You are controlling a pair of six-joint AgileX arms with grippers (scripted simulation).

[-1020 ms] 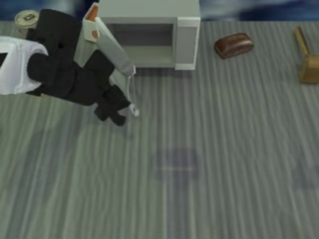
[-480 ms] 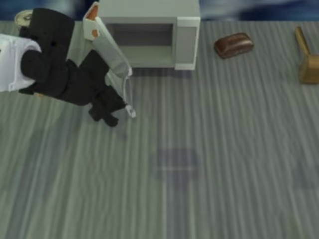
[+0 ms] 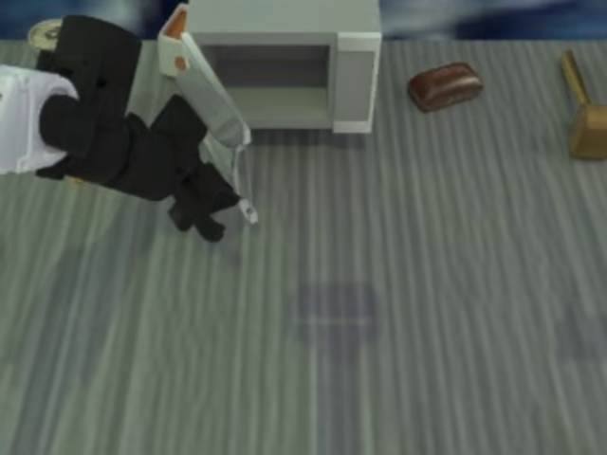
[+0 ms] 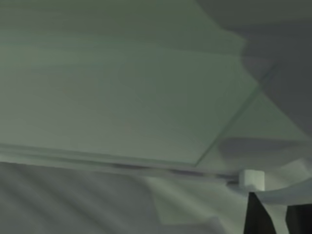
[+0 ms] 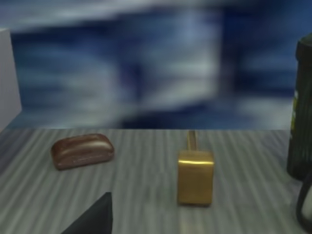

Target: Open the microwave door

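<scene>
Top view: microwave door (image 3: 213,100) swung open, angling toward table's front, slightly right.

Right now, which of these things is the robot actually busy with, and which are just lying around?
Busy with:
- microwave
- microwave door, swung open
- left gripper, by the door's handle

Lying around:
- brown loaf
- wooden mallet
- white-and-orange box
- can

hidden: left arm covers part of the can (image 3: 43,34) | cut off: hammer (image 3: 580,106) at right edge
</scene>
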